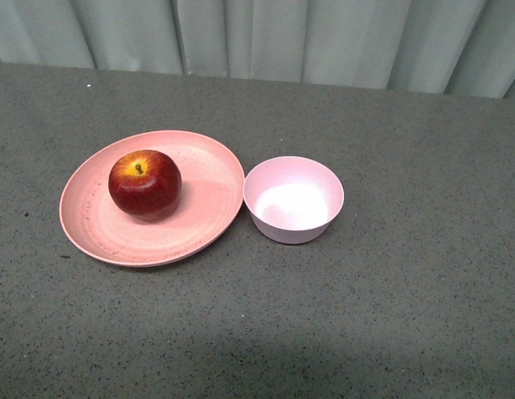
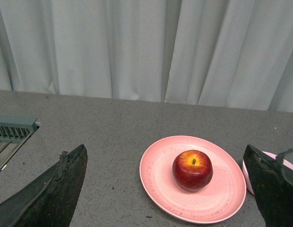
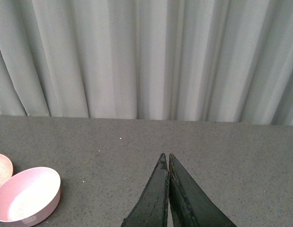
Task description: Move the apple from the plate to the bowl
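A glossy dark red apple [image 1: 144, 184] [image 2: 193, 170] with a yellow patch at its stem rests on the wide salmon-pink plate [image 1: 203, 216] [image 2: 158, 179], left of centre on the grey table. Touching the plate's right rim stands the small pale pink bowl [image 1: 293, 199] [image 3: 27, 196], with nothing in it; its edge [image 2: 279, 163] peeks out behind a finger in the left wrist view. Neither arm shows in the front view. My left gripper [image 2: 166, 150] is open, its dark fingers wide apart, with the apple framed between them further ahead. My right gripper [image 3: 166, 156] is shut on nothing, away from the bowl.
A pale pleated curtain [image 1: 257, 37] hangs along the table's far edge. A grey-green ribbed fixture [image 2: 12, 132] sits at the table's edge in the left wrist view. A sliver of the plate [image 3: 1, 168] shows beside the bowl in the right wrist view.
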Motion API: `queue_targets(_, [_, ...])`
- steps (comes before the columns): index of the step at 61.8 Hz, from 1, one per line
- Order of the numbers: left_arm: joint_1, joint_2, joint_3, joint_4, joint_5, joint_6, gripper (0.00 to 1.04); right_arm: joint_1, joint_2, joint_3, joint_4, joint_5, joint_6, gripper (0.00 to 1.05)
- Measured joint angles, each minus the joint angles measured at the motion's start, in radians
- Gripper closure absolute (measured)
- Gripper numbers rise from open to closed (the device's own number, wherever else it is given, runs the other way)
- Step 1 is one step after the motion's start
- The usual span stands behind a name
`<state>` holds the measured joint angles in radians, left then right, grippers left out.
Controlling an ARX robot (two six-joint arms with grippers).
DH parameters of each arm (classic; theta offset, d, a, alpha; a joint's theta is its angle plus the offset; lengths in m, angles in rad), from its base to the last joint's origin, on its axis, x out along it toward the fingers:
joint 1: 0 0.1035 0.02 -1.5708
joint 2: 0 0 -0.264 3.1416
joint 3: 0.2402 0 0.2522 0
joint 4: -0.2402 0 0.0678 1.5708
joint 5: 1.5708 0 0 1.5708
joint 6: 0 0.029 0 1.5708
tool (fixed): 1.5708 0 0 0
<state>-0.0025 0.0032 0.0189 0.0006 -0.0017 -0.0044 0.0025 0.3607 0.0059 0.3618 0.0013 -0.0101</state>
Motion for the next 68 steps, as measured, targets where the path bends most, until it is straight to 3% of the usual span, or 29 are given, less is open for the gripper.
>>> queue_targets(29, [0.000, 0.000, 0.000, 0.000, 0.000, 0.000, 0.07, 0.000, -0.186, 0.000, -0.183, 0.000, 0.000, 1.04])
queue_targets(34, [0.000, 0.000, 0.000, 0.000, -0.001, 0.000, 0.07, 0.000, -0.318, 0.000, -0.350, -0.002, 0.000, 1.04])
queue_targets(51, [0.000, 0.000, 0.000, 0.000, 0.000, 0.000, 0.07, 0.000, -0.356, 0.000, -0.360, -0.002, 0.000, 1.04])
queue_targets(60, [0.000, 0.000, 0.000, 0.000, 0.000, 0.000, 0.07, 0.000, -0.356, 0.000, -0.360, -0.002, 0.000, 0.81])
queue_targets(68, [0.000, 0.000, 0.000, 0.000, 0.000, 0.000, 0.07, 0.000, -0.356, 0.000, -0.360, -0.002, 0.000, 0.47])
